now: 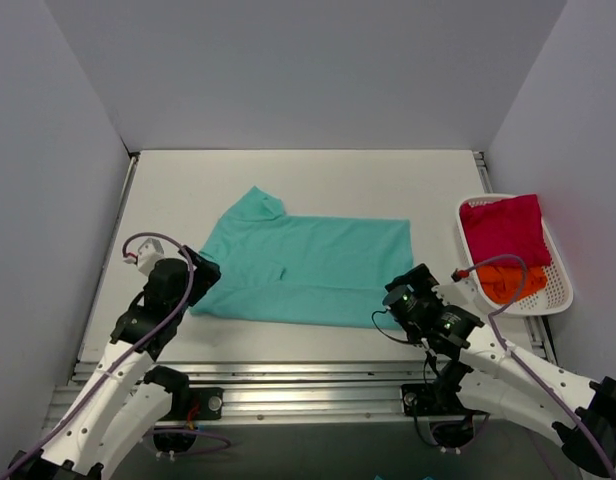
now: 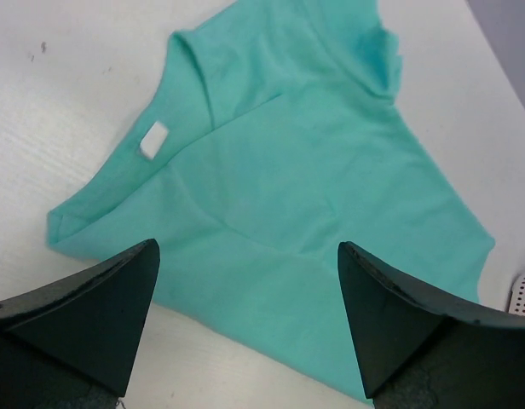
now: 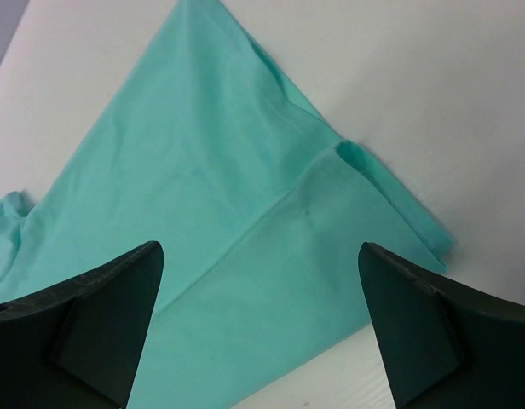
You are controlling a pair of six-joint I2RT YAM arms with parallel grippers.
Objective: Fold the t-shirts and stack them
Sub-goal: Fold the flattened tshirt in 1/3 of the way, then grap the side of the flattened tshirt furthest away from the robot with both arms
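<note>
The teal t-shirt [image 1: 308, 268] is found spread flat on the white table [image 1: 318, 180], in the middle of its near half, with its long side running left to right. One sleeve is seen projecting at the far left corner. A white label [image 2: 153, 139] is noted inside the neckline at the left end. In both wrist views an upper layer of cloth is seen lying over a lower one, with a straight edge crossing the garment.

The left jaws are held wide apart above the shirt's near left corner; no cloth is gripped. The right jaws are likewise held wide apart above the near right corner, with nothing between them.

A white slotted basket [image 1: 558, 285] is observed at the table's right edge, well apart from the teal shirt. A magenta t-shirt [image 1: 503, 228] is bundled in its far part, and an orange t-shirt [image 1: 508, 285] in its near part.
</note>
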